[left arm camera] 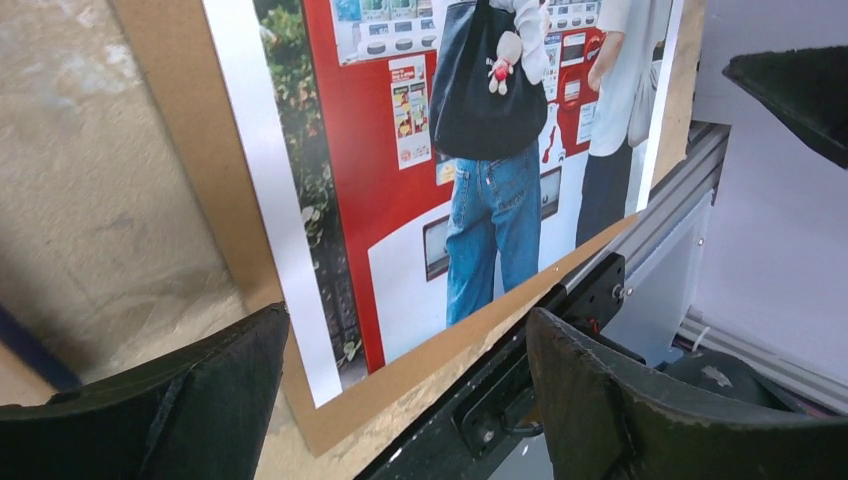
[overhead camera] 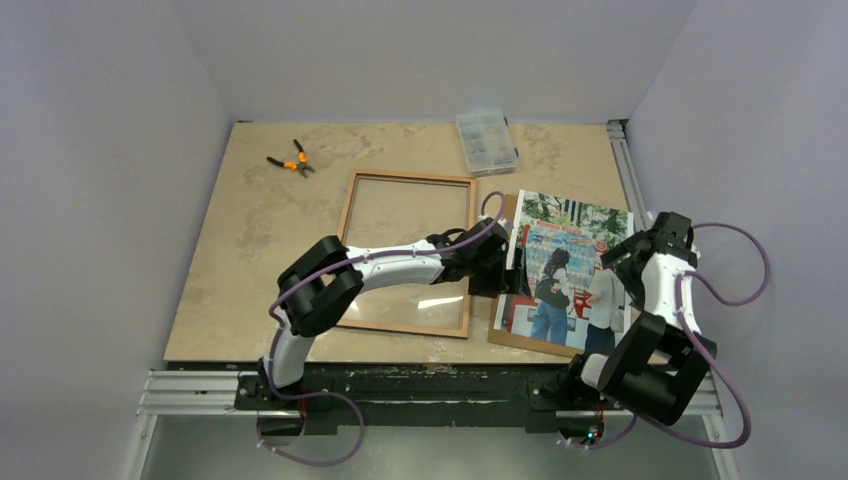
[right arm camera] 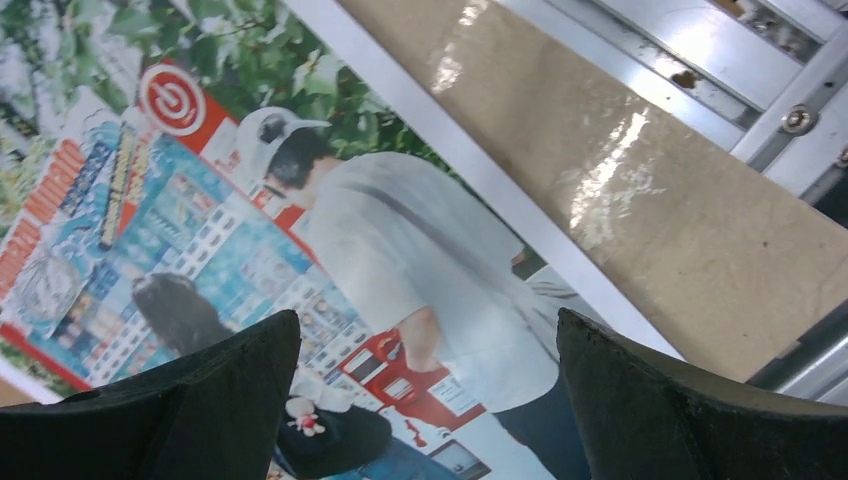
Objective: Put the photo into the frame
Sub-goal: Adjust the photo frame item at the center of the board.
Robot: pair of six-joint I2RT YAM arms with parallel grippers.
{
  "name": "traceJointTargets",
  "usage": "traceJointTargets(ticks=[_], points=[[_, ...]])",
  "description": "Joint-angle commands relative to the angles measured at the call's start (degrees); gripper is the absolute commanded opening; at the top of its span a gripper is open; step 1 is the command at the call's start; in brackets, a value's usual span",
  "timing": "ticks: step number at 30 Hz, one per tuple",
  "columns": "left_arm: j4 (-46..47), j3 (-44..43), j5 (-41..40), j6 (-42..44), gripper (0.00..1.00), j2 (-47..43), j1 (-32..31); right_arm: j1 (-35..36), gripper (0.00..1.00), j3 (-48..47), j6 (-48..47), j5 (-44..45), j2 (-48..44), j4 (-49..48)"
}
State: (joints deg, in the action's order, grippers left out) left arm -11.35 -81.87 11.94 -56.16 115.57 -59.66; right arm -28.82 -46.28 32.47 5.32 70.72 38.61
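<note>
The photo (overhead camera: 565,262) lies picture side up on a brown board (overhead camera: 525,338) at the right of the table. In the left wrist view the photo (left arm camera: 480,150) fills the top, with the board (left arm camera: 200,180) showing round its edge. The frame (overhead camera: 408,250) lies flat at the centre, wood-brown face up, its pane clear. My left gripper (overhead camera: 510,268) hovers open over the photo's left edge, and the board's near corner shows between its fingers (left arm camera: 410,350). Open too, my right gripper (overhead camera: 614,268) hangs over the photo's right side (right arm camera: 425,345). Neither holds anything.
Orange-handled pliers (overhead camera: 291,160) and a clear plastic parts box (overhead camera: 486,141) lie at the back. An aluminium rail (overhead camera: 628,170) runs along the table's right edge, close to the photo. The table's front edge and black mounting rail (left arm camera: 560,300) lie just past the board.
</note>
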Motion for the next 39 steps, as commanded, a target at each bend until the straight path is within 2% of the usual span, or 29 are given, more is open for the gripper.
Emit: traceJointTargets(ticks=[1, 9, 19, 23, 33, 39], points=[[-0.1, -5.9, 0.7, -0.5, 0.86, 2.5, -0.8, -2.3, 0.99, -0.2, -1.4, 7.9, 0.2, -1.7], [-7.1, -12.3, -3.3, 0.9, 0.86, 7.7, -1.2, -7.1, 0.99, 2.2, 0.2, 6.2, 5.3, -7.2], [-11.4, -14.0, -5.9, 1.3, 0.86, 9.8, -1.3, -10.8, 0.99, 3.3, 1.1, 0.9, 14.7, -12.3], [-12.1, -15.0, -5.2, 1.5, 0.86, 10.8, -1.3, -10.9, 0.99, 3.8, -0.2, -5.0, 17.2, -14.3], [-13.1, -15.9, -4.1, 2.4, 0.85, 12.4, -1.2, -10.9, 0.97, 5.7, -5.2, -31.8, 21.4, -20.1], [-13.5, -16.0, -4.0, 2.8, 0.85, 12.6, -1.2, -10.9, 0.97, 6.4, -6.0, -37.5, 22.9, -21.3]])
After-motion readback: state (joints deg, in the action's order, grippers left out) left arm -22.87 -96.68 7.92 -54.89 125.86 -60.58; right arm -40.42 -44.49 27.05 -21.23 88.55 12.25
